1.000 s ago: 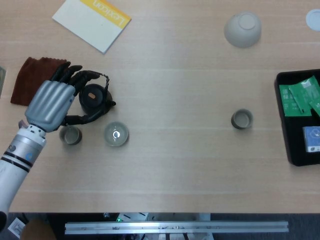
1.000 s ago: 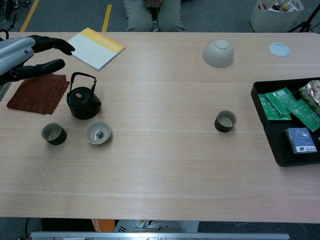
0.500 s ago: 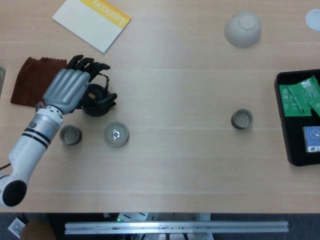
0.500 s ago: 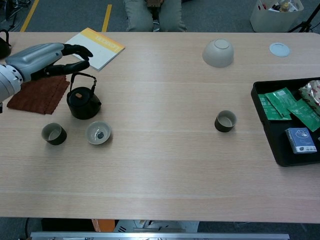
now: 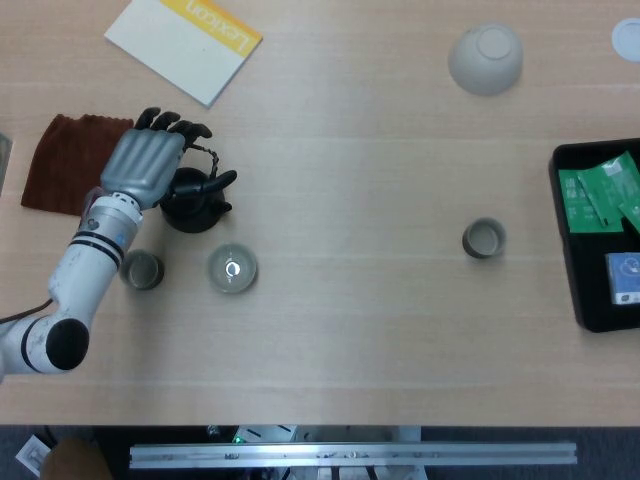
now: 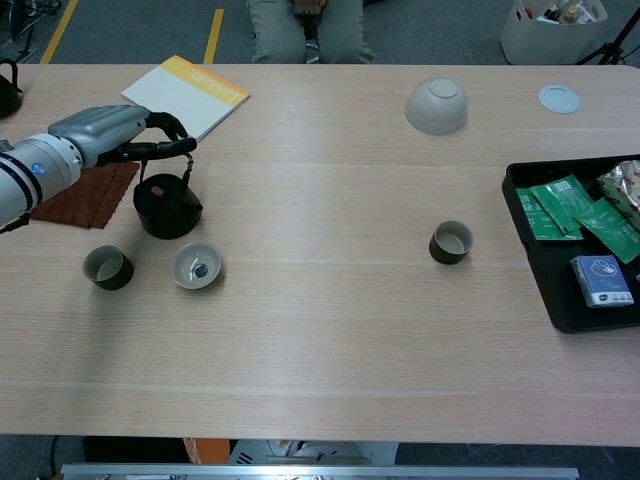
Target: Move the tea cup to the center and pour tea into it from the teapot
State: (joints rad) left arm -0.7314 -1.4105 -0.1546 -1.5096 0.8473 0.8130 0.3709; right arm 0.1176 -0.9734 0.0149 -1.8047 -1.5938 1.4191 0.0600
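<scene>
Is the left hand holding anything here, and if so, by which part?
The left hand is at the teapot, fingers closing around its wire handle above the lid, but a firm grip cannot be told. The teapot sits on the table.

This looks like a lab or office test room rather than a home. In the chest view the long pale wood table (image 6: 340,330) stands on grey floor with a yellow floor line (image 6: 215,25) at 11 o'clock. A seated person's legs (image 6: 305,30) show at 12 o'clock, and what may be a white bin (image 6: 550,28) at 1 o'clock.
</scene>
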